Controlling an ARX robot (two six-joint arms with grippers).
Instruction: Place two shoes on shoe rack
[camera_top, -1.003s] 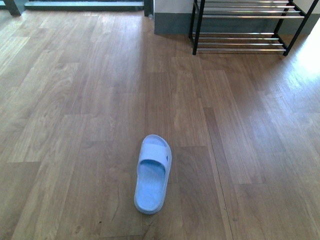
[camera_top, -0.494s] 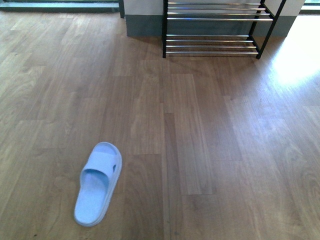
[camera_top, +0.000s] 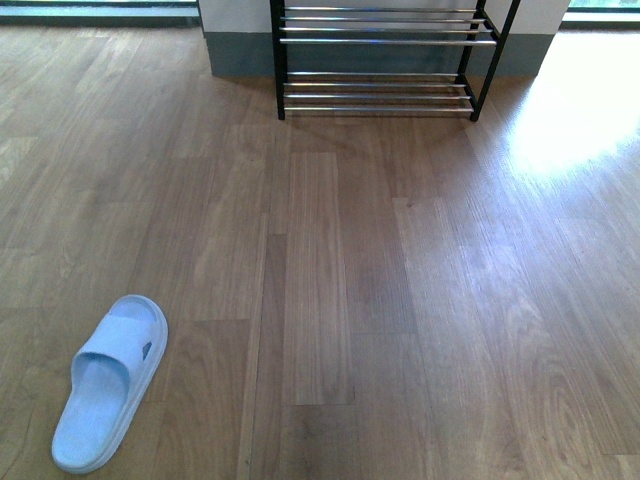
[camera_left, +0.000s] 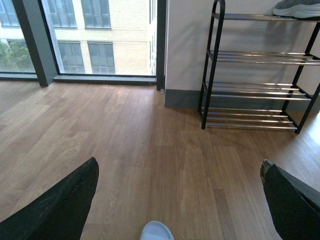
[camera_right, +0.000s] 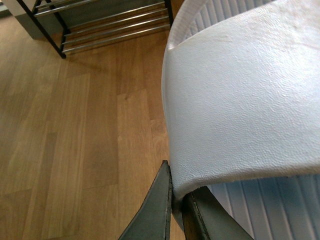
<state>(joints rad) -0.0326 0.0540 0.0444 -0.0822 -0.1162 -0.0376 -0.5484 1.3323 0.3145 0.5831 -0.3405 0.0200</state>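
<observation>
Right pincer (camera_right: 175, 202) grips a pale blue slide (camera_right: 240, 100) by its thin edge, which may slip before reaching the upper-centre shoe rack (camera_top: 375, 60); left pincer (camera_left: 179, 164) is released, and a second slide (camera_top: 108, 382) lies lower left.

The left pincer (camera_left: 179, 165) is held with its two dark fingers (camera_left: 65, 205) spread wide apart, one at each side of the left wrist view. The right pincer (camera_right: 176, 195) has its dark fingers (camera_right: 155, 210) drawn close together, pinching the strap edge of a pale blue slide (camera_right: 240, 100).
</observation>
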